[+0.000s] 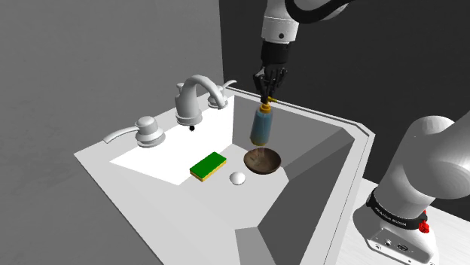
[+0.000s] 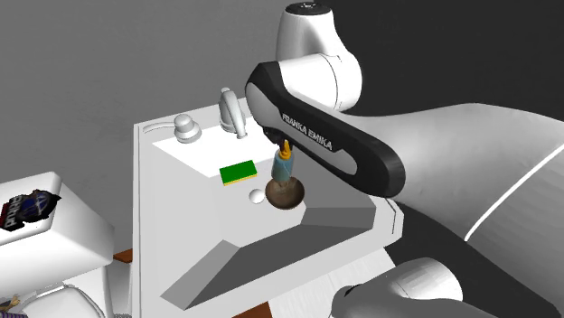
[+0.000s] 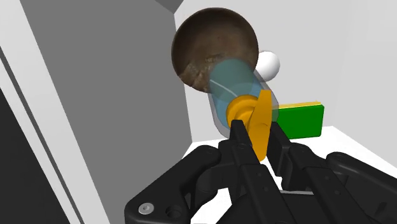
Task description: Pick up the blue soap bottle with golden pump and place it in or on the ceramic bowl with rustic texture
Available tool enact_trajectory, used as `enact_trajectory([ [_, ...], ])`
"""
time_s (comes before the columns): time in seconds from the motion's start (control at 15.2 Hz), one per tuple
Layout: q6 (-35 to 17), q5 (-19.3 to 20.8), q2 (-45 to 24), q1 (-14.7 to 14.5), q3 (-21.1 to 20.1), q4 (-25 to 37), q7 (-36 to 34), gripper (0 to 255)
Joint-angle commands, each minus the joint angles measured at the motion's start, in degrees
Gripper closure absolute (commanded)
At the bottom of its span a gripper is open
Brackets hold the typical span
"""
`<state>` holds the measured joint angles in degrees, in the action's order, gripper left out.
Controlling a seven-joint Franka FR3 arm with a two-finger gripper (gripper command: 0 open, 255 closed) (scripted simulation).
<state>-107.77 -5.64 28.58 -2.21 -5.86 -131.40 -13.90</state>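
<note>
Blue soap bottle (image 1: 262,126), golden pump (image 3: 251,118): position?
— Off the basin floor, hung by the pump, base down over the brown bowl (image 1: 263,161). In the wrist view its base lies across the bowl's rim. Whether they touch, I cannot tell.
— Gripper (image 3: 254,130)?
— Black, pointing down into the sink (image 1: 354,134), jaws clamped on the pump from both sides.
— Bowl, edges?
— Upright on the white basin floor, near the foot of the sloped grey wall on the shoulder view's right. Rim dark, inside mottled brown.
— Neighbours?
— Green sponge (image 1: 209,166) with yellow underside, flat, apart from the bowl on the shoulder view's left. White ball between sponge and bowl, nearer the camera.
— Room for moving?
— Little floor lies between the sponge and the lit wall under the faucet (image 1: 197,94) and its handle (image 1: 151,132). The sloped walls close in beside the bowl.
</note>
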Motion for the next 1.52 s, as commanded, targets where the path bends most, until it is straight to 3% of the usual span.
enact_trajectory([
  [0.0, -1.7, -0.1, 0.0, 0.0, -0.1, -1.7, 0.1, 255],
  [0.99, -13.6, -0.6, -2.2, -0.2, -0.6, -11.4, 0.6, 255],
  [1.45, -13.6, -0.6, -2.2, -0.2, -0.6, -11.4, 0.6, 255],
])
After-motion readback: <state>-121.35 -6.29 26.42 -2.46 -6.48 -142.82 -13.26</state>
